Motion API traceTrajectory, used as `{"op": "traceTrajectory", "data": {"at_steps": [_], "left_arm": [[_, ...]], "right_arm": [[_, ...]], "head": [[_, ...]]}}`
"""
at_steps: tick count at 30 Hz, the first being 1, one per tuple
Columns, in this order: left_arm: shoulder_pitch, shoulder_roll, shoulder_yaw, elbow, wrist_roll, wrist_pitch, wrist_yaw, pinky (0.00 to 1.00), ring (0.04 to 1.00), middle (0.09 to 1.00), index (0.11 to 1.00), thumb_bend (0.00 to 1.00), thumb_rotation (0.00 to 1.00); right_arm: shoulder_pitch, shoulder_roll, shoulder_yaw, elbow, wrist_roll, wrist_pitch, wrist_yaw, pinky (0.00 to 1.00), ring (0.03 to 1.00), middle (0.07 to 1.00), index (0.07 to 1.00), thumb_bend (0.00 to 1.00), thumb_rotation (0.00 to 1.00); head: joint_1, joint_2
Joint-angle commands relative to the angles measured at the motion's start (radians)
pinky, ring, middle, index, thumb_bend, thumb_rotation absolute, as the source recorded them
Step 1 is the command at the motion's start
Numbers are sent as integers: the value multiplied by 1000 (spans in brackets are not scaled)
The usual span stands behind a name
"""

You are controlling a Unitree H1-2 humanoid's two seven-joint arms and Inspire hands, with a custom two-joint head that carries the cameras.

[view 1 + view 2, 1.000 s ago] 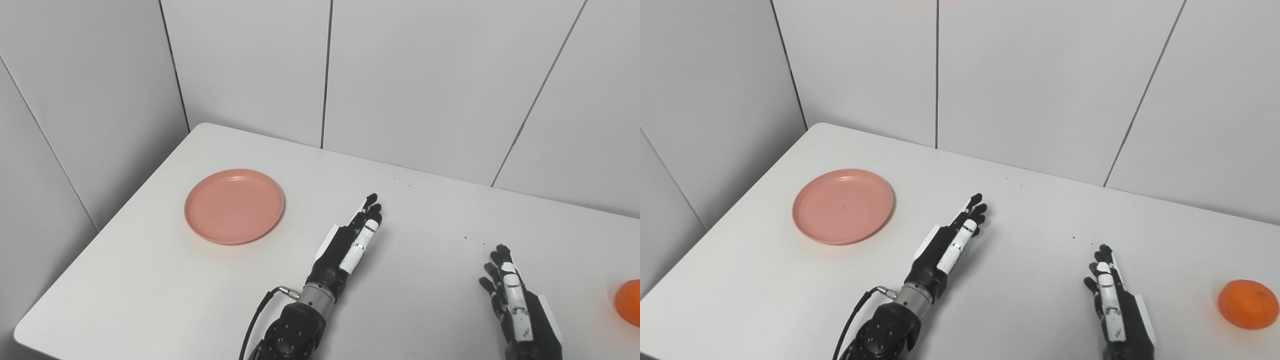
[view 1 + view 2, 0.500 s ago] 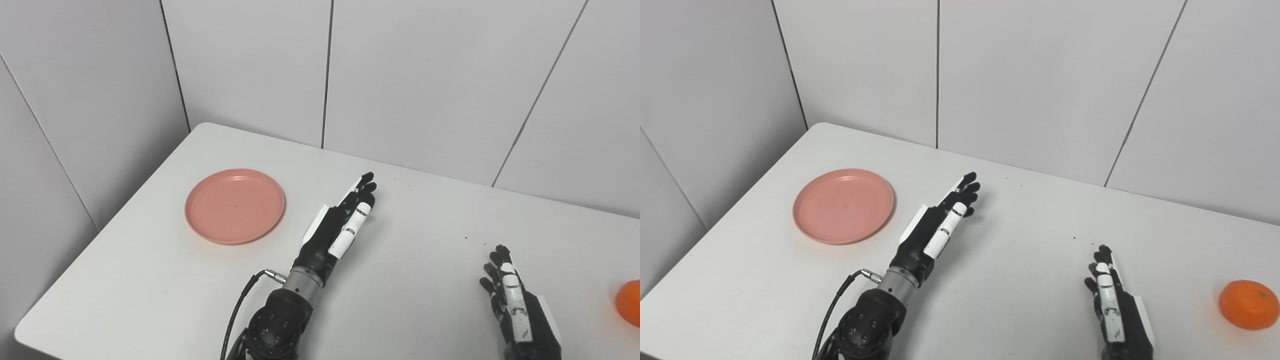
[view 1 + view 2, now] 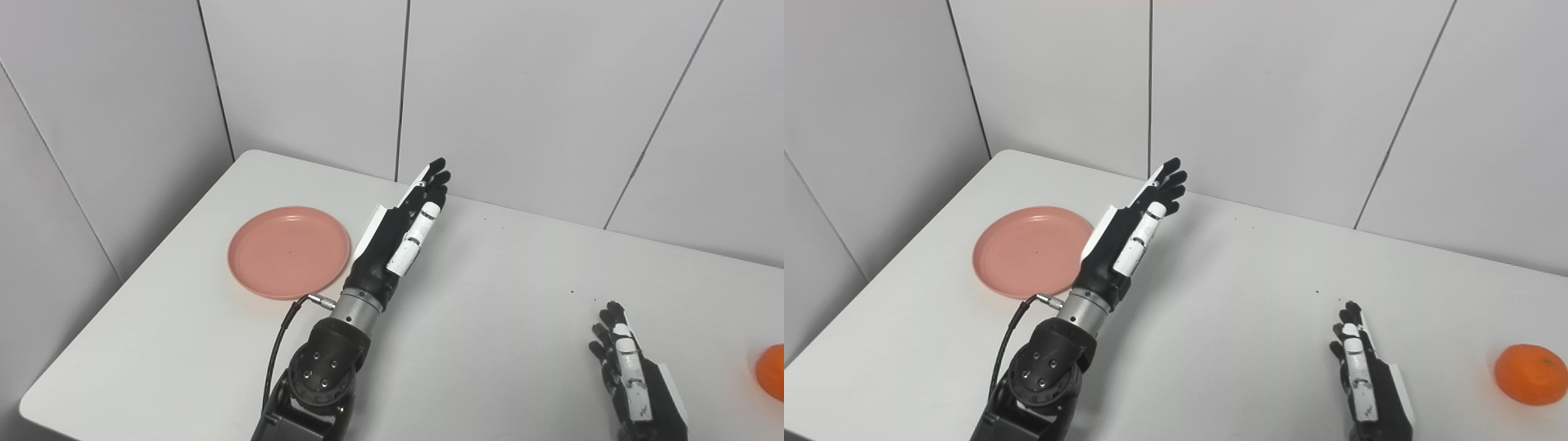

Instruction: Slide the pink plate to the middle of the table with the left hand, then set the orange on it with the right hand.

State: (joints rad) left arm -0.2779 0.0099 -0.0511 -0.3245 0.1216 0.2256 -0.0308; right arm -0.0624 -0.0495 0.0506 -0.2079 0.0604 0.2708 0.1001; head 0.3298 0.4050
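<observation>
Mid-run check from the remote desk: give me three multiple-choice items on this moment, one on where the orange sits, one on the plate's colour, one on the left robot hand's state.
1. Where is the orange?
A. On the plate
B. On the table near its right edge
C. In the right robot hand

2. What colour is the plate?
A. Pink
B. Blue
C. Green

3. What state is the left robot hand in?
A. Shut on the plate
B. Shut on the orange
C. Open, holding nothing

Key: 1 B, it lies on the table, right of the right robot hand. 2 A, plainly pink. 3 C, fingers extended beside the plate, gripping nothing.
</observation>
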Motion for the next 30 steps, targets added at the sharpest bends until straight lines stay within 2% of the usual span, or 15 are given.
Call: {"op": "traceTrajectory", "data": {"at_steps": [1,9,12,19,22,30], "left_arm": [[-55,18,26,-50,-19,5,-1,988,965,971,959,405,1000],[-83,59,110,-81,-90,49,5,994,973,972,954,449,1000],[-91,64,148,-97,-105,66,25,987,970,970,951,424,1000],[-97,109,214,-104,-124,57,38,952,954,947,936,406,1000],[-101,125,256,-100,-155,69,50,942,949,944,925,401,1000],[-99,179,337,-54,-243,53,38,938,954,963,942,376,1000]], "right_arm": [[-3,-1,2,-30,-8,-21,-2,1000,985,990,994,219,1000],[-2,-3,2,-28,-12,-21,0,1000,987,992,999,215,1000],[-3,-1,1,-27,-11,-12,0,1000,988,994,999,217,1000],[-3,0,4,-29,-16,-12,0,1000,991,996,1000,200,1000],[-3,1,6,-26,-17,-19,1,1000,989,995,1000,192,1000],[-3,5,3,-28,-10,-9,0,1000,987,993,999,203,1000]], "head": [[1,2],[4,-5],[4,-7],[2,-10],[0,-12],[1,-9]]}}
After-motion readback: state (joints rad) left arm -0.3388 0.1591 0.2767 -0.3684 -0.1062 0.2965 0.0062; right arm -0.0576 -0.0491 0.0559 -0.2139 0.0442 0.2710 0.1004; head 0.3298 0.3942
